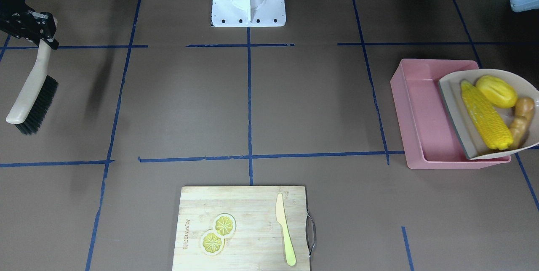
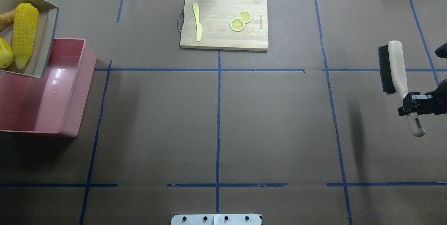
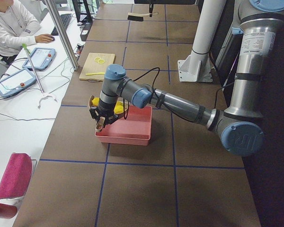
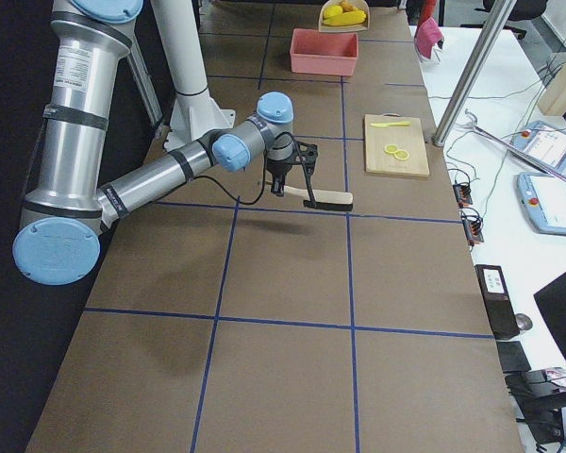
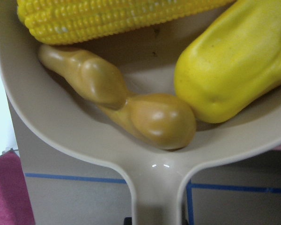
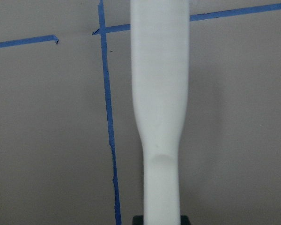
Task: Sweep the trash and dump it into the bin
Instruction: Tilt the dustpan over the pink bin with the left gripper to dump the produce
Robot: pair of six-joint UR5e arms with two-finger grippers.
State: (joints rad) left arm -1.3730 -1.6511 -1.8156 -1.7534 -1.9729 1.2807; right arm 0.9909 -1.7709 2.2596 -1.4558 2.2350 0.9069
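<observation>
The beige dustpan (image 1: 452,98) hangs over the pink bin (image 1: 414,111), partly past its outer end. In the pan lie the yellow corn cob (image 1: 486,115), the rounded yellow lump (image 1: 497,91) and the tan ginger root (image 1: 521,119). All three show close up in the left wrist view: corn (image 5: 122,18), lump (image 5: 234,65), ginger (image 5: 117,98). My left gripper (image 3: 100,122) is shut on the dustpan's handle (image 5: 157,197). The bin's floor is bare. My right gripper (image 2: 412,105) is shut on the handle of a black-bristled brush (image 2: 394,64), held above the table far on my right.
A wooden cutting board (image 1: 252,208) lies at the table's far edge with two lemon slices (image 1: 219,233) and a pale knife (image 1: 285,229) on it. The white robot base (image 1: 248,1) stands at the near middle. Blue tape lines cross the brown table.
</observation>
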